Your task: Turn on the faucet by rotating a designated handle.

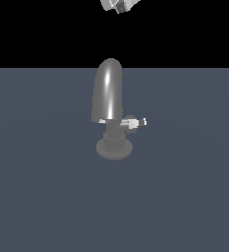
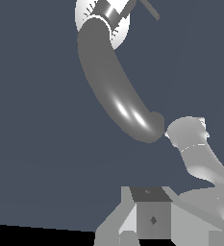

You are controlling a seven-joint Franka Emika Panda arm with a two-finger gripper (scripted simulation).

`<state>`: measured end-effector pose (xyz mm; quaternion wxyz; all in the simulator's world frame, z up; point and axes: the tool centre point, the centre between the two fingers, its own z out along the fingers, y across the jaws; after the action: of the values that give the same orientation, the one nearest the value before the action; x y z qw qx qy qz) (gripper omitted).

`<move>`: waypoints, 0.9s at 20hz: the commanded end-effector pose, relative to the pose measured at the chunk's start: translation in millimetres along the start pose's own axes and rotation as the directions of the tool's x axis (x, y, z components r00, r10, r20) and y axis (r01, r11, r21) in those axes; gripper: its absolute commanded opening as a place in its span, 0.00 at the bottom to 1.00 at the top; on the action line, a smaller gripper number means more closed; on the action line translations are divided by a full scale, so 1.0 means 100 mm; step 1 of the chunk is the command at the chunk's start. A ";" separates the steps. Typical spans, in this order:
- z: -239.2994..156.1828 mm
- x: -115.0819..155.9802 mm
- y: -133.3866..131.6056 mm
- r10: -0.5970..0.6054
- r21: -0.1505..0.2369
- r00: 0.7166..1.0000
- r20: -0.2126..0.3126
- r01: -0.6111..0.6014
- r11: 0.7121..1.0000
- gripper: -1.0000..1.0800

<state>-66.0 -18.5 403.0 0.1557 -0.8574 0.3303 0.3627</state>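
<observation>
The faucet [image 1: 108, 96] stands in the middle of the dark floor, a glossy grey bullet-shaped spout on a short neck and round ribbed base. The handle [image 1: 132, 123], a stubby knob with a white-tipped lever, sticks out from the neck toward the exterior view's right. My gripper [image 1: 118, 5] hangs well above the spout, cut off by the frame's top edge. In the wrist view the faucet [image 2: 113, 81] is seen from above, with the handle [image 2: 114, 10] partly showing beside the base. Pale parts of my gripper [image 2: 149, 223] fill the lower corner; its jaws do not show clearly.
The faucet stands on a flat blue-grey floor [image 1: 42, 197] with a black background behind it. A pale grey curved part [image 2: 195, 153] lies beside the spout's tip in the wrist view; what it is I cannot tell.
</observation>
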 end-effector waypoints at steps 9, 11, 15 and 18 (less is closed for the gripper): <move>0.05 0.70 -0.09 0.203 0.081 0.945 0.256 -0.231 0.970 0.00; 0.07 0.84 -0.09 0.238 0.089 0.922 0.306 -0.276 0.957 0.00; 0.15 1.10 -0.08 0.298 0.099 0.866 0.402 -0.365 0.926 0.00; 0.22 1.28 -0.06 0.338 0.100 0.814 0.472 -0.430 0.897 0.00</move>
<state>-9.2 -58.0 304.2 0.2305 -0.6661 0.4775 0.5246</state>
